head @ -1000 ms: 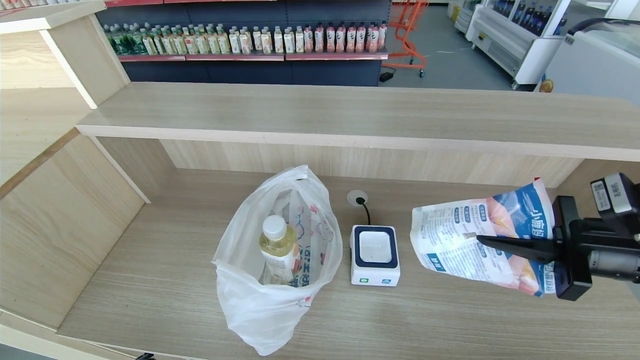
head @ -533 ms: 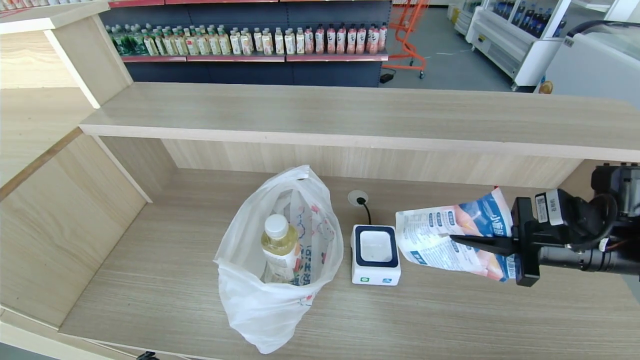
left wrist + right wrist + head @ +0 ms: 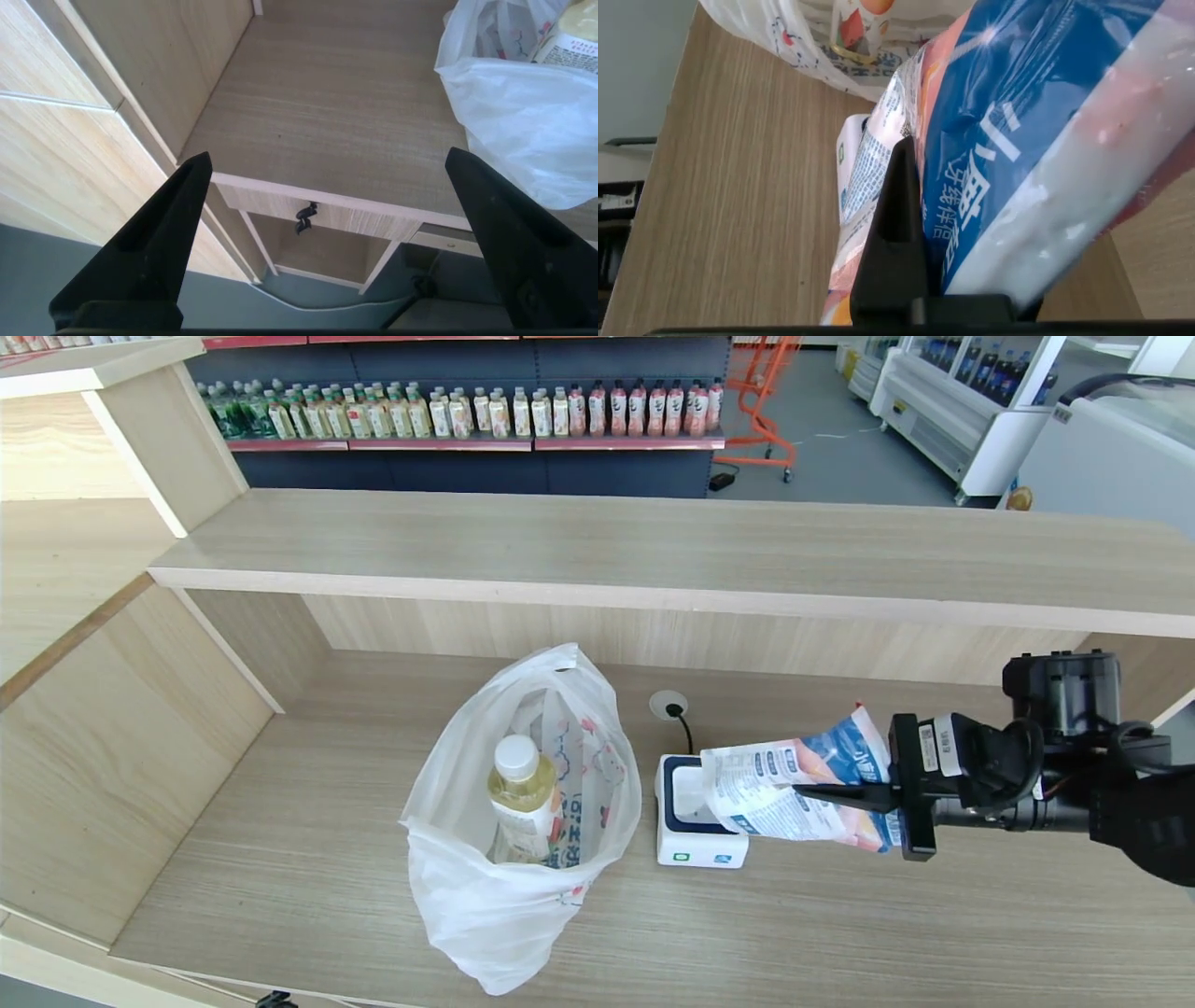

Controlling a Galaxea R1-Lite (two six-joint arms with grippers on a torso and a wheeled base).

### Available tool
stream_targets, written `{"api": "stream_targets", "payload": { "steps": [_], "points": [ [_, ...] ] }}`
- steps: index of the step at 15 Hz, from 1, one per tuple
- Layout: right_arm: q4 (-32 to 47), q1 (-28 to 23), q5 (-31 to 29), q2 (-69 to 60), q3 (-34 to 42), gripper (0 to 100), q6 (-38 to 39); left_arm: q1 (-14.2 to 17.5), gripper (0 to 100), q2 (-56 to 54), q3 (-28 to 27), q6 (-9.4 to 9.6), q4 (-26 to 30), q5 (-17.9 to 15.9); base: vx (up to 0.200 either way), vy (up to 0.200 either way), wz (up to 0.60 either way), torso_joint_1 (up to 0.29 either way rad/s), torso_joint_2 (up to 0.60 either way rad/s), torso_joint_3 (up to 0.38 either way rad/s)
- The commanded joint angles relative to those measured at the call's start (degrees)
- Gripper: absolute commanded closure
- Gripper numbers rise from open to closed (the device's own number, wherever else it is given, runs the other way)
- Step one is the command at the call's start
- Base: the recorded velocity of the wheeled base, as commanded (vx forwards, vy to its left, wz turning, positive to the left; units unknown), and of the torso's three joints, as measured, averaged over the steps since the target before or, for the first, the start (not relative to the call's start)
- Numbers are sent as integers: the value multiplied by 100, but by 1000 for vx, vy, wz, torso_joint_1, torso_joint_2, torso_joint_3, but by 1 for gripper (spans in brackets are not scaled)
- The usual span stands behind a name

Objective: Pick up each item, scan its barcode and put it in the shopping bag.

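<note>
My right gripper [image 3: 845,795] is shut on a blue, white and pink dental floss packet [image 3: 794,784], holding it flat just above the counter, its free end over the right part of the white barcode scanner [image 3: 681,821]. The packet [image 3: 1018,159] fills most of the right wrist view, with one dark finger [image 3: 896,233] pressed against it and the scanner [image 3: 848,149] beyond. The white plastic shopping bag [image 3: 513,896] stands open left of the scanner with a yellow-green drink bottle [image 3: 521,793] inside. My left gripper [image 3: 332,233] hangs open off the counter's front left edge, the bag [image 3: 523,112] off to one side.
The wooden counter [image 3: 280,868] has a side wall on the left and a raised shelf [image 3: 653,551] along the back. A cable runs from the scanner to a round port [image 3: 667,706]. Bare countertop lies right of the scanner and in front of it.
My right gripper has carried the packet leftward and lower, from well right of the scanner to partly over it, tilting the packet flatter. The bag and bottle have stayed put.
</note>
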Motion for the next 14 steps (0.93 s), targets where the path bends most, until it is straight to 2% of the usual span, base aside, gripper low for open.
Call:
{"api": "stream_targets", "payload": {
  "steps": [1,6,14],
  "points": [
    [-7,117,-9,286,-237,100,-4,1,0,0,0,-1,1,3,0,0,0,0,0,0],
    [-587,337,-9,831,-439,100,-22,1,0,9,0,-1,1,3,0,0,0,0,0,0],
    [-815,478,-35,1235,-764,100,22,1,0,9,0,-1,1,3,0,0,0,0,0,0]
  ]
}}
